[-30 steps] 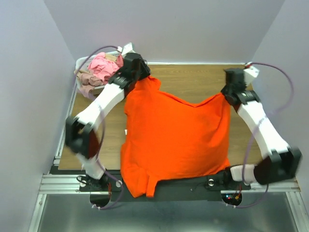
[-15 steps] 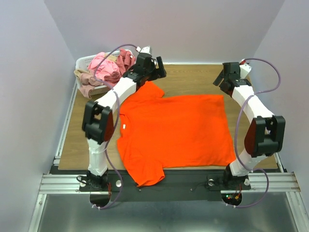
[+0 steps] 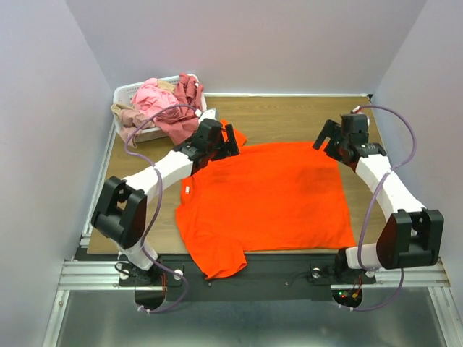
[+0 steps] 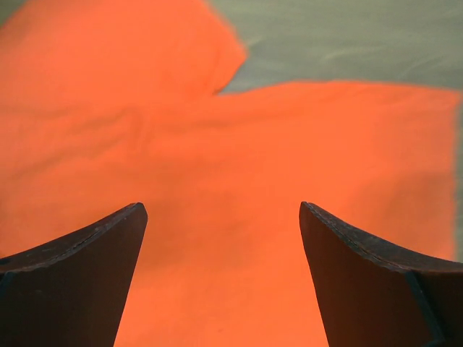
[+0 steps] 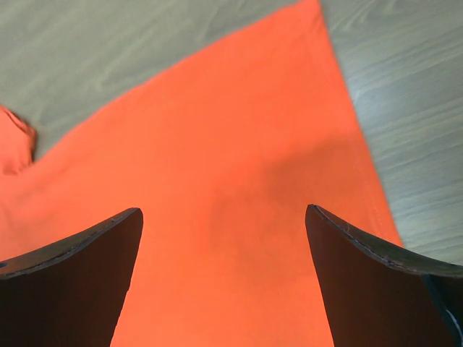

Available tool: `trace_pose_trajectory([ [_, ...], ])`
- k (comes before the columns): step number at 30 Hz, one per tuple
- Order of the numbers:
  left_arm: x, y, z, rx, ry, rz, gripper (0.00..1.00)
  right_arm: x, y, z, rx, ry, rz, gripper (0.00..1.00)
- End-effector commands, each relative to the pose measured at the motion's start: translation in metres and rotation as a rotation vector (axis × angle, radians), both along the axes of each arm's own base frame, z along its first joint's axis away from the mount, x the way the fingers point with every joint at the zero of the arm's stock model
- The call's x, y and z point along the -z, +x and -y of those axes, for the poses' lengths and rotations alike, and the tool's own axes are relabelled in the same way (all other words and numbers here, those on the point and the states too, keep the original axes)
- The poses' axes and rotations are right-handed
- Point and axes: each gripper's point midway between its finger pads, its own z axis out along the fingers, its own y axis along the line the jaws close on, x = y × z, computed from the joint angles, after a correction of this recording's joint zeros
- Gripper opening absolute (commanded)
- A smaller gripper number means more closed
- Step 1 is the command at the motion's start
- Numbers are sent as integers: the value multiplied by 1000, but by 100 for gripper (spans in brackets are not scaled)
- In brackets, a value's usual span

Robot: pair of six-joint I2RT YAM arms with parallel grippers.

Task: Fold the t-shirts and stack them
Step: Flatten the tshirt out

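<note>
Left wrist view crops the orange t-shirt [image 4: 217, 144] at its edges; left gripper [image 4: 221, 206] and right gripper [image 5: 223, 210] gape wide, empty.

orange t-shirt [image 3: 268, 195], far sleeve partly behind left arm [image 3: 170, 163]

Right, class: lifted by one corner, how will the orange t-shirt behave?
Probably floppy: the orange t-shirt lies flat, a sleeve spilling over the table edge. Likely light, being thin cloth. Pushed, it would probably bunch.

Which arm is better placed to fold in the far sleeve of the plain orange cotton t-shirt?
Left: the left gripper hovers by the far sleeve of the orange t-shirt; the right gripper sits over a hem corner.
</note>
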Motion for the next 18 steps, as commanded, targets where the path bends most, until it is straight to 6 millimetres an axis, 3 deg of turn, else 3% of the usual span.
trace_pose_trajectory([
  [1, 40, 5, -26, -126, 134, -71, 98, 22, 7, -22, -139, 34, -26, 100],
  [3, 42, 15, -24, -151, 146, -75, 98, 36, 11, -22, -140, 28, -57, 100],
  [5, 60, 29, -20, -155, 186, -93, 98, 56, 21, -20, -131, 20, -105, 100],
  [8, 70, 41, -14, -147, 217, -116, 98, 68, 36, -16, -94, 7, -127, 100],
  [9, 74, 52, -12, -150, 229, -120, 98, 82, 39, -10, -68, -16, -161, 100],
  [12, 80, 69, -12, -165, 248, -133, 98, 86, 52, -2, -26, -51, -166, 100],
  [15, 107, 77, -13, -160, 278, -184, 98, 103, 61, 3, -4, -75, -202, 100],
  [18, 115, 87, -11, -145, 283, -189, 98, 111, 67, 13, 30, -116, -218, 100],
])
